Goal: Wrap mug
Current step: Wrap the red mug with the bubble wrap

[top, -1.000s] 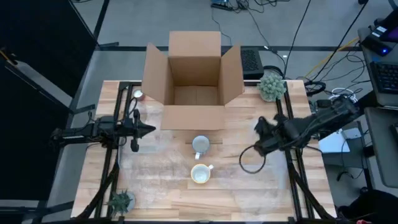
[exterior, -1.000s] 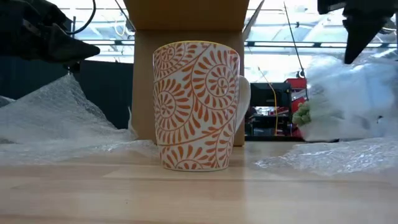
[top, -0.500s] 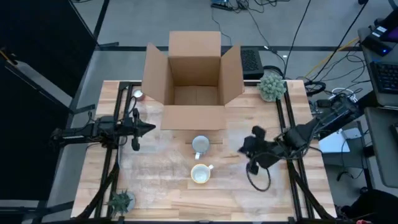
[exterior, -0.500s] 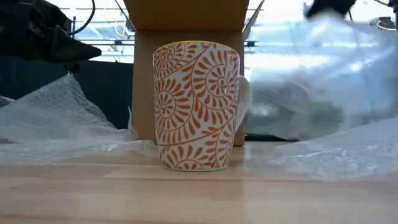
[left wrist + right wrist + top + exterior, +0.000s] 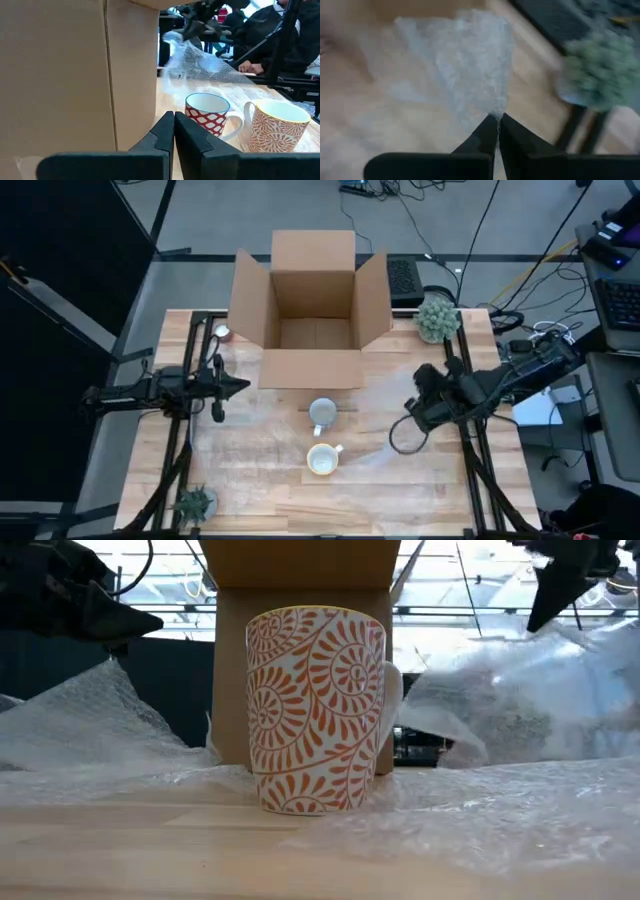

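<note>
Since a moment ago, bubble wrap [image 5: 520, 740] has swung back toward the worktop's right edge, pinched in the right gripper [image 5: 422, 395]. Orange-patterned mug [image 5: 322, 459] stands mid-worktop, uncovered. Thin wrap may slip free. Cardboard box [image 5: 312, 300] looks empty. Left gripper [image 5: 238, 387] waits closed, holding nothing.

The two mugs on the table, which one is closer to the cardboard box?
The red-patterned mug, just in front of the cardboard box; the orange swirl mug stands farther from it, toward the table's front.
</note>
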### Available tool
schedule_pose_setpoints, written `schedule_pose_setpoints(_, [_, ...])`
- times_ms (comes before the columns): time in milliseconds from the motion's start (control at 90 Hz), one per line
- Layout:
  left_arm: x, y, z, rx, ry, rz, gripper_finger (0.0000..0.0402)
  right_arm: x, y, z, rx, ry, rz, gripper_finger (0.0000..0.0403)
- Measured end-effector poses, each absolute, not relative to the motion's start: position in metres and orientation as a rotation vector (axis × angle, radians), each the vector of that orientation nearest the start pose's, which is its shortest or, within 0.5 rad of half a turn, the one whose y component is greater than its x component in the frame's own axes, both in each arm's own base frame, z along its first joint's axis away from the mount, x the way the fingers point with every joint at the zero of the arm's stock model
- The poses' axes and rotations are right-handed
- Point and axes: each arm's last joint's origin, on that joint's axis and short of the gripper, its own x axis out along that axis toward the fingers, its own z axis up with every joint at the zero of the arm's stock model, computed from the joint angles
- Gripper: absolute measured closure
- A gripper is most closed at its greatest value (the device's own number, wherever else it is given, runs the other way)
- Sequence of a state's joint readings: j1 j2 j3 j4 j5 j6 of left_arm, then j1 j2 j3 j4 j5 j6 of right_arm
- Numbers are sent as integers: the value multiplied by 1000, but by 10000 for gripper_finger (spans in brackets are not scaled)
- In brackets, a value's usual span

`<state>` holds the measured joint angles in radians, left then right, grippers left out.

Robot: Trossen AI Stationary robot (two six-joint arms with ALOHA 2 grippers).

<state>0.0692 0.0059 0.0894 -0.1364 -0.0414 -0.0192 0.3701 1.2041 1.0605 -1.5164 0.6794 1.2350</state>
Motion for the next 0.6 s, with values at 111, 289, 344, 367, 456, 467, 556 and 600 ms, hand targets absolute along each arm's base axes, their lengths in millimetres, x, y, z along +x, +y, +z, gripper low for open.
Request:
schedule_pose_setpoints(111, [91, 8, 180, -20, 52, 111, 402, 161, 32, 268, 262, 1057, -1094, 403])
schedule_pose_setpoints(289, [91, 8, 181, -21, 46, 111, 402, 151, 15, 238, 432, 1181, -1273, 378])
schedule_pose_setpoints(344, [91, 8, 182, -21, 30, 111, 402, 150, 14, 235, 449, 1230, -1273, 359])
schedule_pose_setpoints(367, [92, 8, 183, -21, 22, 111, 402, 150, 13, 235, 451, 1244, -1268, 350])
schedule_pose_setpoints(456, [91, 8, 188, -20, -27, 110, 402, 154, 12, 247, 474, 1278, -1220, 317])
schedule_pose_setpoints(467, [91, 8, 188, -20, -31, 110, 402, 154, 11, 249, 480, 1279, -1213, 313])
schedule_pose_setpoints(556, [91, 8, 189, -19, -40, 110, 402, 160, 13, 269, 489, 1291, -1128, 286])
schedule_pose_setpoints(600, [91, 8, 189, -19, -38, 111, 402, 162, 16, 279, 487, 1278, -1080, 275])
